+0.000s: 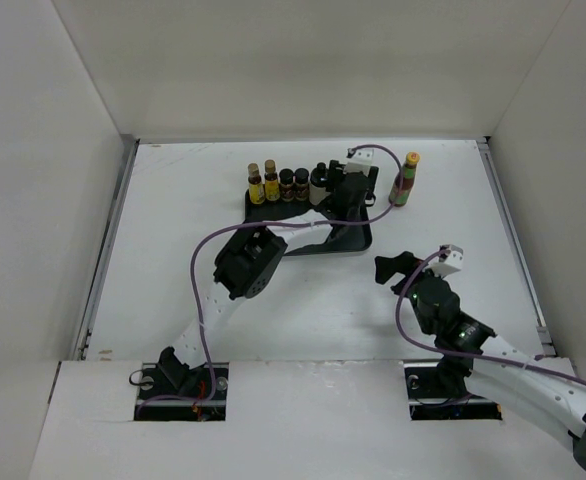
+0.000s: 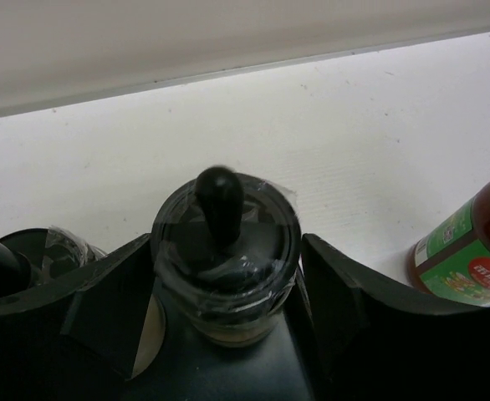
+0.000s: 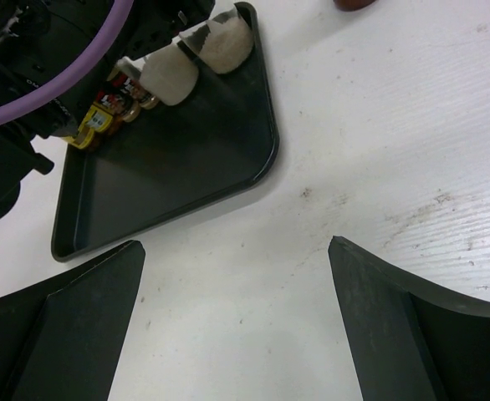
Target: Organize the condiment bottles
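A black tray (image 1: 318,238) carries a row of condiment bottles along its back edge: two yellow-labelled (image 1: 263,185), two dark jars (image 1: 294,184) and a white black-capped bottle (image 1: 320,182). My left gripper (image 1: 350,188) is at the row's right end. In the left wrist view its jaws (image 2: 227,255) are opening around a second white black-capped bottle (image 2: 226,284) standing on the tray, fingers on either side of its cap. The red bottle with a green neck (image 1: 405,180) stands on the table right of the tray and shows in the left wrist view (image 2: 471,251). My right gripper (image 1: 393,268) (image 3: 237,251) is open and empty over bare table.
White walls close in the table on the left, back and right. The left arm and its purple cable (image 1: 213,250) reach across the tray's left side. In the right wrist view the tray's near corner (image 3: 262,167) lies just ahead of the fingers.
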